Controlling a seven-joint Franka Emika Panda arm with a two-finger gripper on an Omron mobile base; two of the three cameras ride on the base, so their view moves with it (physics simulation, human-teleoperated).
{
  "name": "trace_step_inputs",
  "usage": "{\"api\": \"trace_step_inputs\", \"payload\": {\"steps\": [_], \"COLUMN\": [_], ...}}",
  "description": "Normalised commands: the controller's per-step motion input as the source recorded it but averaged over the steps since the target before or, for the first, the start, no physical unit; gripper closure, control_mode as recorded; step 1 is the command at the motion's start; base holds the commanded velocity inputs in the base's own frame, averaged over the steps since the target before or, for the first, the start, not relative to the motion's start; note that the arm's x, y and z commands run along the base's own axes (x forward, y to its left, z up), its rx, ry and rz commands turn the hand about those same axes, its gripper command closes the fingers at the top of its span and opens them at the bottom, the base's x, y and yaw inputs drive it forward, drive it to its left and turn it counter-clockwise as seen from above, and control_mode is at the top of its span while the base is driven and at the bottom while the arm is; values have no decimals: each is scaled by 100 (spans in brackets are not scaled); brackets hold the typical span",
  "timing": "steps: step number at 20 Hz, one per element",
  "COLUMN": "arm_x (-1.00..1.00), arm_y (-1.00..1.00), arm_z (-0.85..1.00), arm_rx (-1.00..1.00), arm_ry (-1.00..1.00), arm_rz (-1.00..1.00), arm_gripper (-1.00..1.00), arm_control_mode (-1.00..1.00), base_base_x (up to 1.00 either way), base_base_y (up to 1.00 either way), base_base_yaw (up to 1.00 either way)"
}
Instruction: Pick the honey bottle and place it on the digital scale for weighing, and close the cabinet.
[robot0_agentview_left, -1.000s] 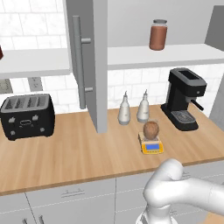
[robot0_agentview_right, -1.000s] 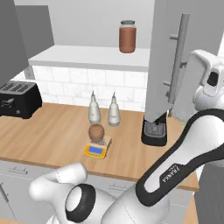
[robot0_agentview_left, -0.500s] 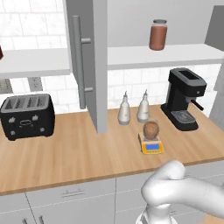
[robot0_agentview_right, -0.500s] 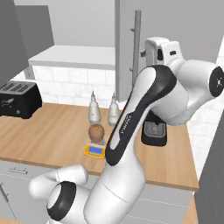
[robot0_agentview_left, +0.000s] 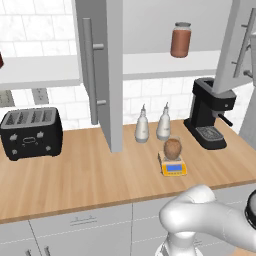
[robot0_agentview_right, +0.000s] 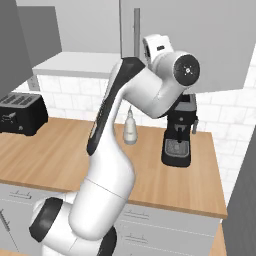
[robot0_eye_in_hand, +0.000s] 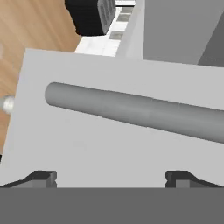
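The tan-brown honey bottle stands upright on the grey plate of the yellow digital scale, on the counter in front of two whitish bottles. The cabinet's left door stands open, edge toward me. Its right door is partly swung in; in the right base view my arm reaches up to this door. In the hand view my gripper is open, its fingertips wide apart, close against the door's face just below its long bar handle. Nothing is between the fingers.
A reddish-brown jar sits on the cabinet shelf. Two whitish pointed bottles and a black coffee machine stand at the back of the counter, and a black toaster at the left. The wooden counter's front edge runs below the scale.
My arm has swept left across the right base view, and the right cabinet door has swung from edge-on toward the cabinet. The honey bottle and scale have not moved.
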Motion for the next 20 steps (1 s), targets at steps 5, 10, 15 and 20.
{"api": "trace_step_inputs", "payload": {"steps": [5,10,15,20], "arm_x": [98,97,92,100], "arm_y": [5,-1,-10,-18], "arm_z": [-2,-5,-16,-44], "arm_rx": [-11,-3,0,0], "arm_ry": [5,1,0,0], "arm_rz": [-13,-8,-7,-3], "arm_gripper": [-100,-100,-100,-100], "arm_control_mode": [-100,-100,-100,-100], "base_base_x": [0,0,0,0], "base_base_y": [0,0,0,0], "base_base_yaw": [0,0,0,0]}}
